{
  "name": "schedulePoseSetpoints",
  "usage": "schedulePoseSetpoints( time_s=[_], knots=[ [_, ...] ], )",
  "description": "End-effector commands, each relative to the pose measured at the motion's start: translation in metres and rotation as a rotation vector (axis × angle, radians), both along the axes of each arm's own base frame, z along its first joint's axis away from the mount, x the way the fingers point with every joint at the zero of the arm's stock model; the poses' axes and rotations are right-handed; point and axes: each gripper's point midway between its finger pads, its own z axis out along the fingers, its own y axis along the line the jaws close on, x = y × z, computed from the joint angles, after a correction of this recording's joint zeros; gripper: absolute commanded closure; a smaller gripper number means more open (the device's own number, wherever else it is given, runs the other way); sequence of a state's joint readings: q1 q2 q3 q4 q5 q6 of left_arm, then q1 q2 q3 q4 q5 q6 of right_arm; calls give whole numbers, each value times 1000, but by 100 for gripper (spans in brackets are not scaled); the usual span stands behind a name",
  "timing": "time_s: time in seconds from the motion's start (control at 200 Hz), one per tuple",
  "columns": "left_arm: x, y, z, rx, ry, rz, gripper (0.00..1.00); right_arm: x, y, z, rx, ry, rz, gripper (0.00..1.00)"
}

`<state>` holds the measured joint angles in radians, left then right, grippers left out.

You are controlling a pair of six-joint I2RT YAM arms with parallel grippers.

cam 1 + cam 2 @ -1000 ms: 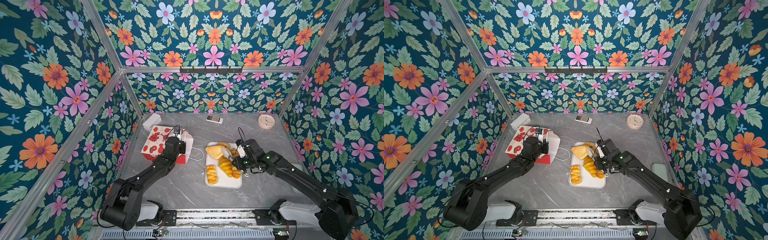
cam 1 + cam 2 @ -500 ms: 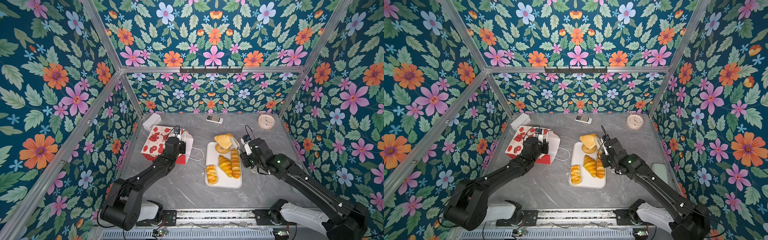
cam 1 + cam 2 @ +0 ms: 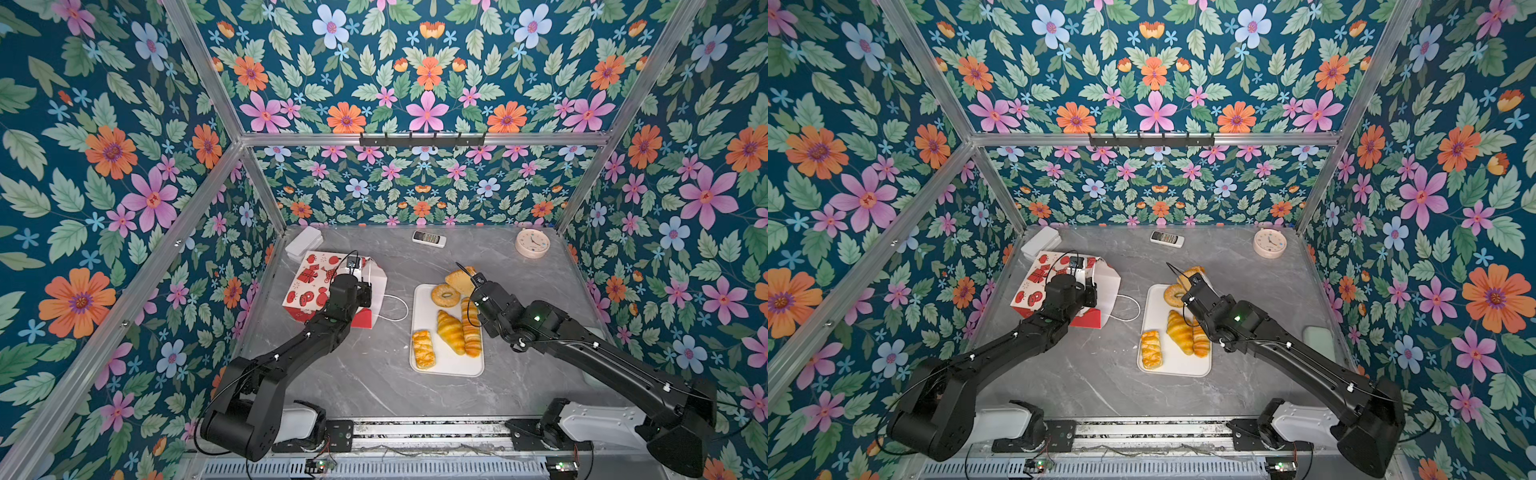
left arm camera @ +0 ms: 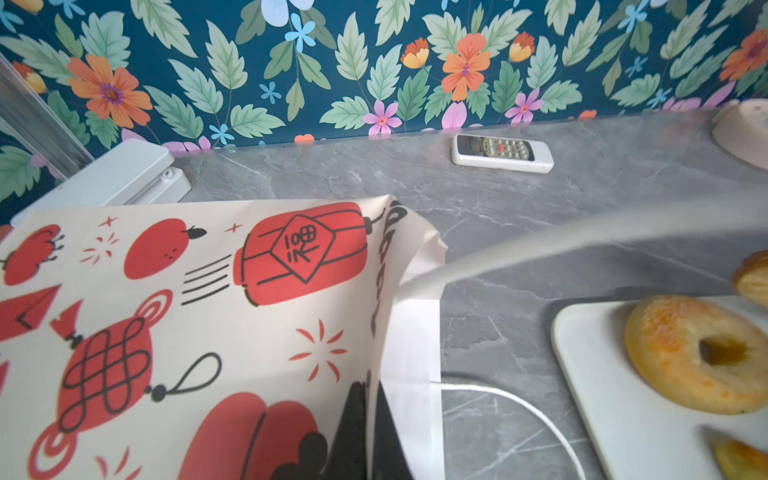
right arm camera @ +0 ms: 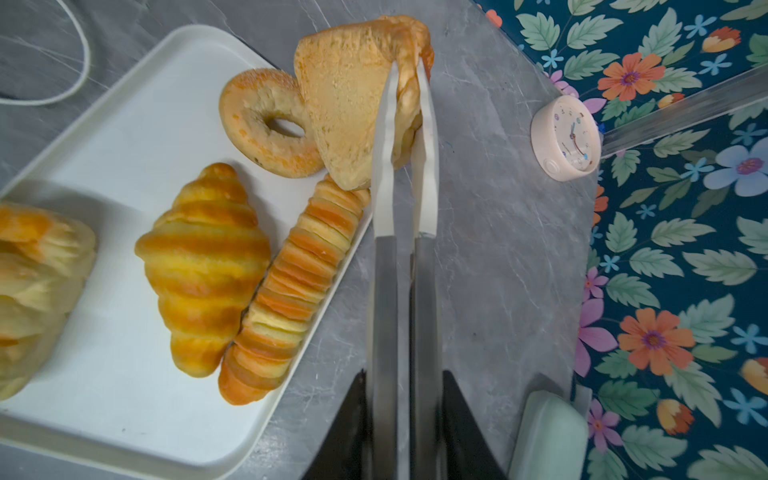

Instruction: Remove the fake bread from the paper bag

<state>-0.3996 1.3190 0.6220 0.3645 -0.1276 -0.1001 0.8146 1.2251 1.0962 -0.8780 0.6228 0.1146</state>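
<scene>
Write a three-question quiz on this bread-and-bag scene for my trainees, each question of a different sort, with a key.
1. True or false: the right end effector is shut on the wedge-shaped pastry.
2. In a top view, which pastry lies in the lower left corner of the white tray? A ring bagel; B plaited piece; C long ridged loaf.
3. Fill in: the left end effector is shut on the rim of the ___.

Key: 1 true; 2 B; 3 paper bag.
</scene>
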Motion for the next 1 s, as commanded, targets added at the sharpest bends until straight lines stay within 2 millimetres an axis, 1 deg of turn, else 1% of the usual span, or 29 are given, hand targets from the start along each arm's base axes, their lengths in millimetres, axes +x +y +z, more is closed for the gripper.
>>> schedulePoseSetpoints(
  time_s=[0.0, 0.16, 0.375, 0.55, 0.8, 0.995],
  knots=[
    [2, -3, 12, -27, -46, -12, 100, -4, -19, 5, -125, -23, -102, 79],
    [0, -4, 10, -38, -52, -19, 100, -5, -17, -11, -226, -5, -131, 79],
    [-4, -3, 12, -54, -63, -26, 100, -9, -15, -25, -251, 7, -150, 79],
    [-6, -3, 11, -62, -64, -29, 100, -19, -1, -33, -259, 22, -114, 78],
    [-7, -2, 9, -68, -64, -28, 100, -40, 16, -55, -301, 88, -85, 74],
    [-7, -3, 8, -76, -63, -34, 100, -55, 34, -63, -316, 101, -38, 67]
  ],
)
